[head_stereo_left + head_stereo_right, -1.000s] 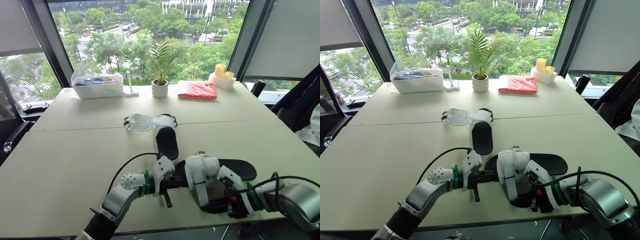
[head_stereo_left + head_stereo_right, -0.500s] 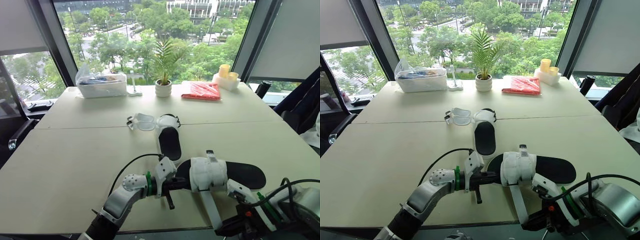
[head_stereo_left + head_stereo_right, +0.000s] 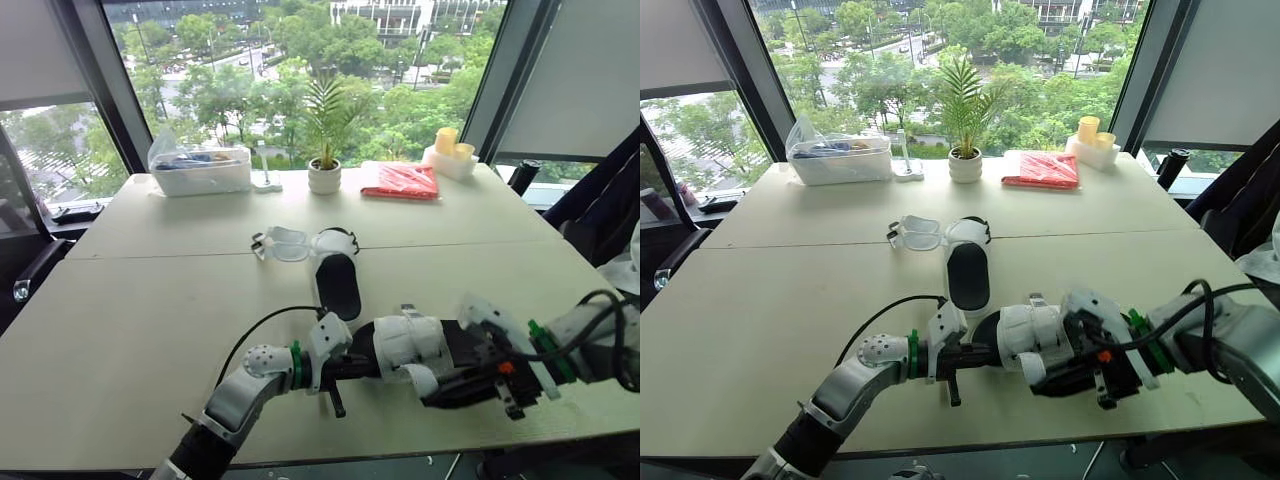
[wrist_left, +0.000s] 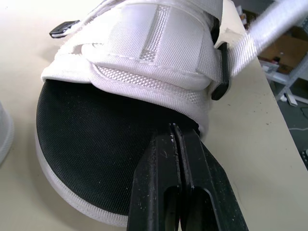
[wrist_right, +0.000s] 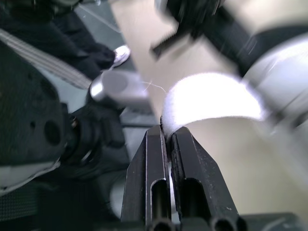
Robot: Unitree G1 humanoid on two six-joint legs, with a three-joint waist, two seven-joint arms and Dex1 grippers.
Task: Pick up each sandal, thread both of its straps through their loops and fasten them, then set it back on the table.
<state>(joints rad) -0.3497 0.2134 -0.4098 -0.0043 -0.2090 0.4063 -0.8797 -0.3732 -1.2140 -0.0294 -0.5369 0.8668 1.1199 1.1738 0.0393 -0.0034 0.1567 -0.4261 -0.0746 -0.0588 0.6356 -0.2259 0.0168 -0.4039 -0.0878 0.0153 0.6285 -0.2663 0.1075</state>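
The near sandal (image 3: 405,345) lies on the table (image 3: 140,300), a black sole under a wide white upper (image 4: 144,53). My left gripper (image 3: 345,368) is shut empty, resting on the toe end of its sole (image 4: 96,159). A black loop (image 4: 219,82) sits at the side of the upper. From it runs a white strap (image 5: 211,103), folded back over the sandal, and my right gripper (image 3: 440,385) is shut on the strap's end. The second sandal (image 3: 337,282) lies farther back at the table's middle, its white strap (image 3: 330,242) at the far end.
The far sandal's white upper flap lies open to its side. Along the window stand a plastic box (image 3: 197,172), a potted plant (image 3: 321,177), a red packet (image 3: 400,182) and yellow cups (image 3: 447,155). The table's front edge runs just below both grippers.
My right gripper has risen from below the table's front edge and carried the strap up and back over the sandal. The left gripper stays shut on top of the sole.
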